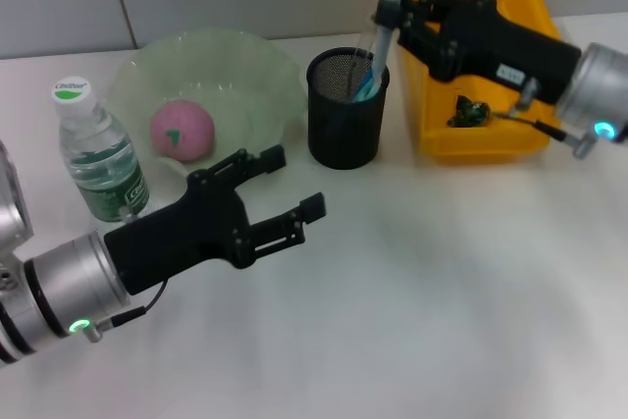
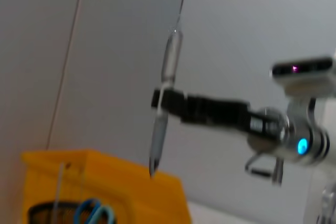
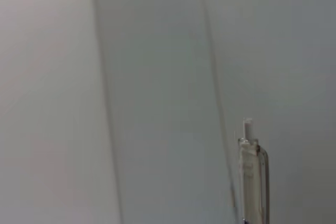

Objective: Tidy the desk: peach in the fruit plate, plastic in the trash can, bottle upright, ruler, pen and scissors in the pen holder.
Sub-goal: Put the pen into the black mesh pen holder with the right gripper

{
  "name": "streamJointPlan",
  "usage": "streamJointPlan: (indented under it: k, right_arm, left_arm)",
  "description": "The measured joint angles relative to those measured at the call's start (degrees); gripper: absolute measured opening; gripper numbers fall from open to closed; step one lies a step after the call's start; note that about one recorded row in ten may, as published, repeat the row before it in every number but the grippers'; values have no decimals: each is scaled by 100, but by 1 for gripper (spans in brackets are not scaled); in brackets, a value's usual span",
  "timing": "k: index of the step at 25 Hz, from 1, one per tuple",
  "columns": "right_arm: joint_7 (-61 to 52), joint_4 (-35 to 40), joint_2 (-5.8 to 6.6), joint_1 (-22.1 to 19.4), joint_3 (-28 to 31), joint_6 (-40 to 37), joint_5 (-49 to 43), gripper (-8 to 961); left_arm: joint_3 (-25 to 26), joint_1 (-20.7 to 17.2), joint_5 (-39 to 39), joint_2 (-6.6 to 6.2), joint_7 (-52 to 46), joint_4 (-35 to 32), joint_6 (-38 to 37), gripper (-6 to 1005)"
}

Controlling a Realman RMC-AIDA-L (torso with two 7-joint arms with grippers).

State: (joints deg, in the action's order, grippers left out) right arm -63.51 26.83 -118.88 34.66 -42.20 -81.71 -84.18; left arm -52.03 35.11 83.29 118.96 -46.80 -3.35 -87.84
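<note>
My right gripper (image 1: pixel 389 17) is shut on a clear pen (image 1: pixel 385 41) held upright, its tip still in the air above the black mesh pen holder (image 1: pixel 343 130). Blue scissors handles (image 1: pixel 369 83) stick out of the holder. The left wrist view shows the same pen (image 2: pixel 160 124) in the right gripper (image 2: pixel 164 100); a thin pale strip (image 2: pixel 60 182) rises from the holder, and I cannot tell whether it is the ruler. The pink peach (image 1: pixel 182 130) lies in the green fruit plate (image 1: pixel 265 71). The bottle (image 1: pixel 98 154) stands upright. Crumpled plastic (image 1: pixel 469 112) lies in the yellow trash can (image 1: pixel 432 134). My left gripper (image 1: pixel 294 182) hovers open in front of the plate.
The plate, the holder and the trash can stand in a row along the back of the white desk, close to the grey wall. The bottle stands just behind my left arm (image 1: pixel 147 247). Bare desk surface (image 1: pixel 442 291) spreads over the front and right.
</note>
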Motion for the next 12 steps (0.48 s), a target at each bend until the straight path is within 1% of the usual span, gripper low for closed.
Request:
streamJointPlan:
  k: [1,3,6,8,9,12]
  right_arm:
    - [-225,97,4,92,-37,254,-44,126]
    - [-301,142,4,127,-47,340,-74,126]
    - [-752,284,24,283,-66,649,-285,126]
    - [-845,302,31,322,-76,719,-341,126]
    - [-996,321,40,397,-175,914,-442,127]
    - [-1066,338,40,444,-349,1091,-479,127]
  left_arm:
    - [-42,-39,0,-1,2,-32,90,827]
    - [-132,-145,0,1,6,-131,233,827]
    - [-168,-316,0,6,122,-216,365,826]
    - [-168,-345,0,5,154,-221,379,826]
    - [-185,-393,-1,-4,178,-234,391,826]
    - [-224,-416,-1,-8,180,-243,400,826]
